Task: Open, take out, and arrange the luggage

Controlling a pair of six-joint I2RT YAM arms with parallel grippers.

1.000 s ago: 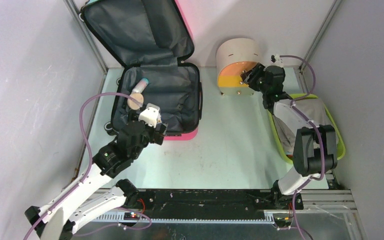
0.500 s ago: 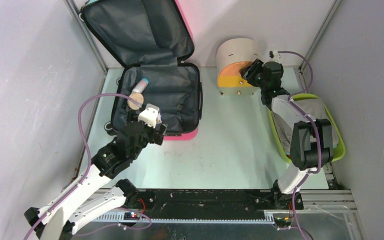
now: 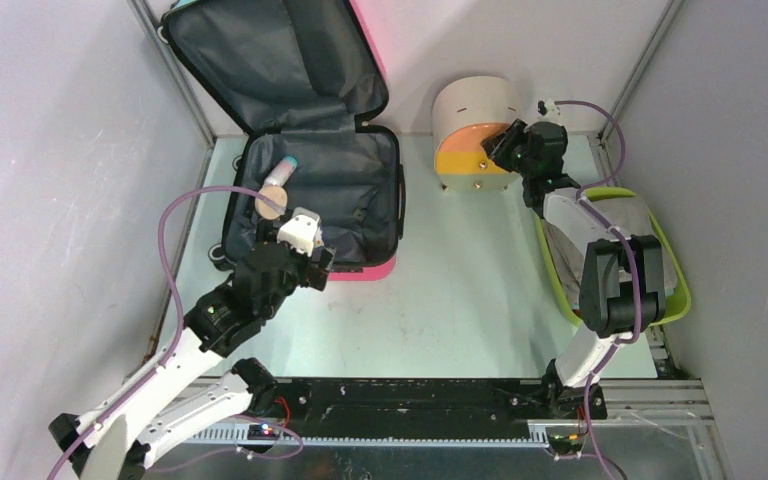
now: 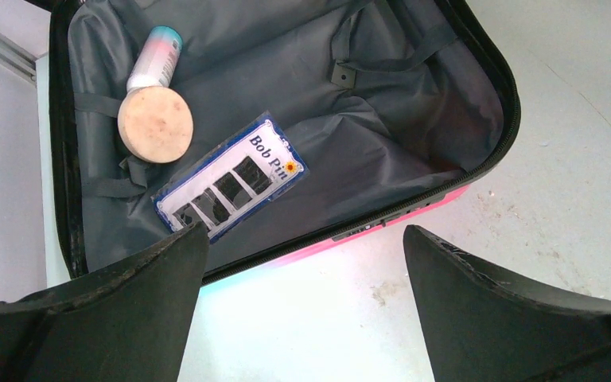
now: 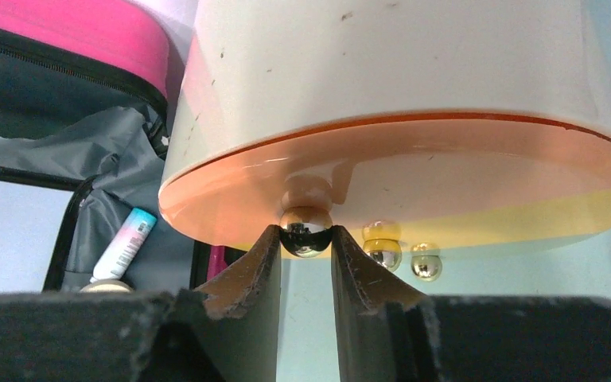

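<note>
the right claw (image 5: pixel 305 243) is closed to a narrow gap and pinches one shiny ball knob (image 5: pixel 305 231) between its two fingertips; the knob sticks out of the orange-yellow face of one beige cylinder (image 5: pixel 382 79). three such knobs show on that face, the other two just right of the pinched one and untouched. from above, the right claw (image 3: pixel 506 142) sits against the cylinder (image 3: pixel 475 105) at the back of the table (image 3: pixel 460 290), with one green tray (image 3: pixel 678 292) holding a grey cloth (image 3: pixel 615 222) beside the arm. the left claw (image 4: pixel 302 235) is spread wide and holds nothing, touching nothing; it hangs over the near rim of the luggage (image 4: pixel 414 135). the single luggage (image 3: pixel 355 185) lies open at the back left of the table, its base flat and its lid tilted up against the rear wall. inside the base lie three things: one pink-and-teal tube (image 4: pixel 155 57), one round tan disc (image 4: pixel 155 125) touching the tube's end, and one blue-edged card (image 4: pixel 231 183) printed "bob pin", just beside the disc.
</note>
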